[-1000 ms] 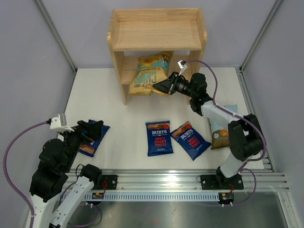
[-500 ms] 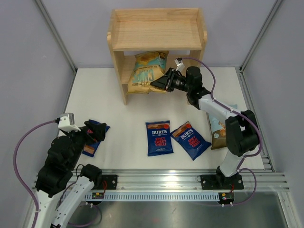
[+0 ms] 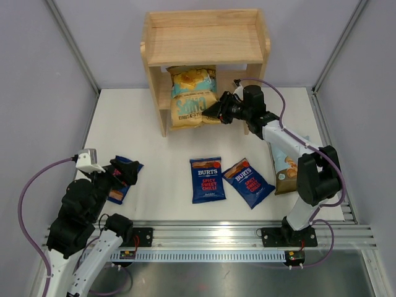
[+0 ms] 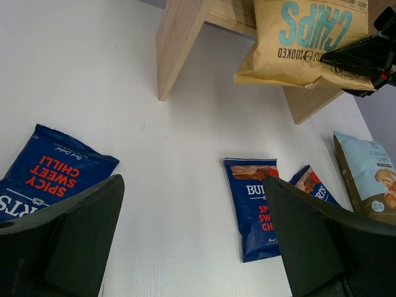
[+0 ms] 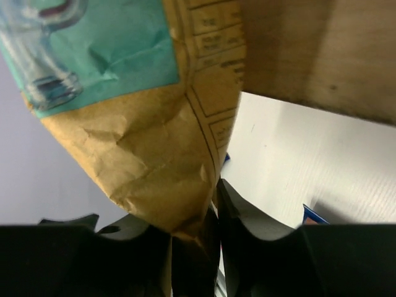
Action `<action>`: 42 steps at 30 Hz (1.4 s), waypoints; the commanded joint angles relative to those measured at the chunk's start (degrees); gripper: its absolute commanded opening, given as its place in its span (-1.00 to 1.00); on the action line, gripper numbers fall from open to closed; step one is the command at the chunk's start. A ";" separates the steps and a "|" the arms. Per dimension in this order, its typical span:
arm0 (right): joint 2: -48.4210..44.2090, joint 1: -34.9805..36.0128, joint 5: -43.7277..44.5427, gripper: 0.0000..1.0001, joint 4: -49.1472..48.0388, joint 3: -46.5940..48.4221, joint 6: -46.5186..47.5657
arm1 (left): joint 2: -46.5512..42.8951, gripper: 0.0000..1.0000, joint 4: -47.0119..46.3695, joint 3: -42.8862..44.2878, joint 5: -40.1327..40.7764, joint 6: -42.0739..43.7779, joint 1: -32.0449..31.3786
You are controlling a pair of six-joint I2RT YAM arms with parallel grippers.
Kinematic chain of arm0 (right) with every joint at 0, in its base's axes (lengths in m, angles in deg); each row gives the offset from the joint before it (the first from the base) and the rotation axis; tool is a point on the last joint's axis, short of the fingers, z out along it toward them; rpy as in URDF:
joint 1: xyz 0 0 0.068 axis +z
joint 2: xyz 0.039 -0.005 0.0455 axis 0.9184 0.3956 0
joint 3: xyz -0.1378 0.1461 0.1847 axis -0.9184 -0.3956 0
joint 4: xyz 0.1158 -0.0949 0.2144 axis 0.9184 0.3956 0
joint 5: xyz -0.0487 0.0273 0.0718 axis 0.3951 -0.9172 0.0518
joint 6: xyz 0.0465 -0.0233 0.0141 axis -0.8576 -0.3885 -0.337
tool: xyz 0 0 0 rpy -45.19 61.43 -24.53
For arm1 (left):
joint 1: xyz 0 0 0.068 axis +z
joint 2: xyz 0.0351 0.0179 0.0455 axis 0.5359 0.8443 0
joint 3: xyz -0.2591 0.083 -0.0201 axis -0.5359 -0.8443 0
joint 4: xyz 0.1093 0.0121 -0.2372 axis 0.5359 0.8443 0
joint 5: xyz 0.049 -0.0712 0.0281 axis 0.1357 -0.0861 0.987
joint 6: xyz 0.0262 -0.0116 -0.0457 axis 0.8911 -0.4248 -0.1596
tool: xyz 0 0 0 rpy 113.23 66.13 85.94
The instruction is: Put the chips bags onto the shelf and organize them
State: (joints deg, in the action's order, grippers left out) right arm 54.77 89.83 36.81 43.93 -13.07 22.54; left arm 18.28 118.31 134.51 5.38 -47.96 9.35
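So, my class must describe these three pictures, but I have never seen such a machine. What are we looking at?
Two robot arms are bolted at the near edge of a white table, each ending in a two-finger gripper. One picture looks down from above; the other two come from a camera on each wrist. At the back stands a wooden shelf. The right gripper has a corner of the tan-and-teal chips bag between its fingers, in the shelf's lower tier; whether it grips it firmly, I cannot tell. The left gripper is open and empty, above a blue bag. Two more blue bags and a pale-blue bag lie on the table.
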 commanded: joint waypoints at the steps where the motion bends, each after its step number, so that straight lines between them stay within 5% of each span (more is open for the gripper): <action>1: -3.52 -1.60 7.01 -0.26 -2.50 -4.63 -6.02 | -0.64 0.98 -2.99 -0.38 -1.22 1.10 0.02; 8: -3.27 -1.25 9.13 -0.48 -9.90 -5.70 -14.13 | -1.52 0.98 -3.08 -0.56 -1.66 0.92 0.02; 25: 5.08 1.20 7.11 -0.59 -1.47 11.61 -12.30 | -2.66 0.98 -3.86 -0.91 -3.24 1.27 0.02; 35: 12.29 3.50 -1.50 -0.67 11.16 26.37 -1.06 | -2.75 0.98 -3.95 -0.91 -3.95 1.63 -0.07; 42: 15.89 2.01 6.21 -0.49 24.71 34.72 5.63 | -2.93 0.98 -4.13 -1.00 -4.38 1.63 -0.07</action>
State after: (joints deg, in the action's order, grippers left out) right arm 69.24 92.69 39.69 61.20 16.35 22.85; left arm 15.70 117.28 133.59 2.41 -47.57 9.35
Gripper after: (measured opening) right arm 0.241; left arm 0.988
